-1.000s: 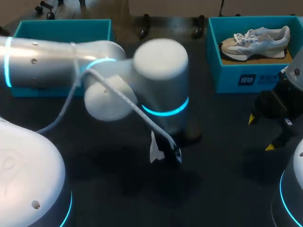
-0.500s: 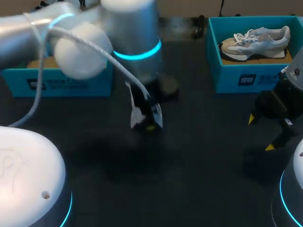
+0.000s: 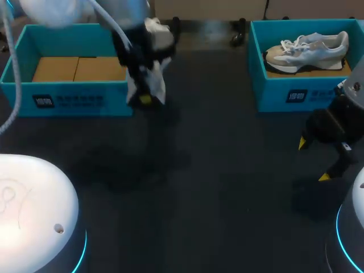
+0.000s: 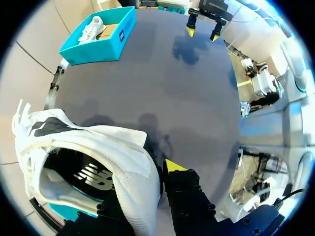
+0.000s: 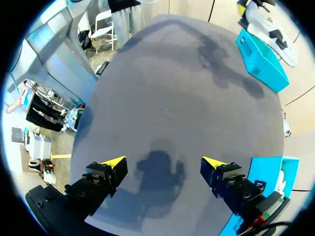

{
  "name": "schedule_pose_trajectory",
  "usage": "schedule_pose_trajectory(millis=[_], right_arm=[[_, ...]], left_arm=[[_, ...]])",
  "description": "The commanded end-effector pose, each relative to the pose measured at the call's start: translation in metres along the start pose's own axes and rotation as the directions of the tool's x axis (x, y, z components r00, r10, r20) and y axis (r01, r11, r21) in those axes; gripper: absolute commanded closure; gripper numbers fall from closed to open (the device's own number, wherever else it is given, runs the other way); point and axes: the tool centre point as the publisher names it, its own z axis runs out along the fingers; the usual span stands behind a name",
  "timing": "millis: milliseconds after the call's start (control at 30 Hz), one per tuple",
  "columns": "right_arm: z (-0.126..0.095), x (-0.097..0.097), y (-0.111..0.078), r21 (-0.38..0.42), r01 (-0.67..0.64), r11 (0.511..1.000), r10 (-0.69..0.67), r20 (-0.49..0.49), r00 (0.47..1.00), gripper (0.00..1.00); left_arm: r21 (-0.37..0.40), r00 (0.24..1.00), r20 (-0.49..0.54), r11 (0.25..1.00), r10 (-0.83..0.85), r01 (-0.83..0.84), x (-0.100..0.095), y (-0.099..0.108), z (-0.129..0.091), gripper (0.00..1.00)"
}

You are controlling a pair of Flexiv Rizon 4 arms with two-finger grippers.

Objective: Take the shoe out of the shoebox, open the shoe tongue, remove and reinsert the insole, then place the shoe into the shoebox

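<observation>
A white shoe (image 3: 154, 82) hangs in the air just right of the left teal shoebox (image 3: 68, 101), at its near right corner. My left gripper (image 3: 145, 98) is shut on the shoe's collar wall. In the left wrist view the shoe (image 4: 98, 147) fills the space by the gripper (image 4: 150, 184); one yellow tip shows, the other finger is hidden inside the shoe. The left shoebox holds only brown cardboard. My right gripper (image 3: 314, 160) stands open near the table's right edge, nothing between its fingers (image 5: 164, 162).
A second teal shoebox (image 3: 307, 94) at the back right holds a beige and white sneaker (image 3: 310, 48), also seen in the left wrist view (image 4: 93, 27). The dark tabletop (image 3: 216, 187) lies bare between the two boxes and the arms.
My left arm has swung from the table's middle to the back left, carrying the white shoe up beside the left shoebox. The right arm has not moved.
</observation>
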Motion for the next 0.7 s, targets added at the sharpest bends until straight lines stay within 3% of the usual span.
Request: schedule_pose_trajectory(millis=[33, 233, 367, 700], right_arm=[[0.001, 0.001, 0.0, 0.003, 0.0, 1.0, 0.0, 0.001, 1.0, 0.0], [0.001, 0.001, 0.0, 0.003, 0.0, 1.0, 0.0, 0.001, 1.0, 0.0], [0.001, 0.001, 0.0, 0.003, 0.0, 1.0, 0.0, 0.001, 1.0, 0.0], [0.001, 0.001, 0.0, 0.003, 0.0, 1.0, 0.0, 0.001, 1.0, 0.0]], left_arm=[[-0.006, 0.999, -0.043, 1.0, 0.006, -0.006, -0.033, 0.005, -0.053, 1.0], [-0.009, 0.996, -0.074, 0.999, 0.044, -0.044, -0.075, 0.019, -0.084, 1.0], [-0.061, 0.996, -0.085, 0.997, 0.036, -0.041, -0.094, 0.037, -0.097, 1.0], [-0.061, 0.996, -0.085, 0.997, 0.036, -0.041, -0.094, 0.037, -0.097, 1.0]])
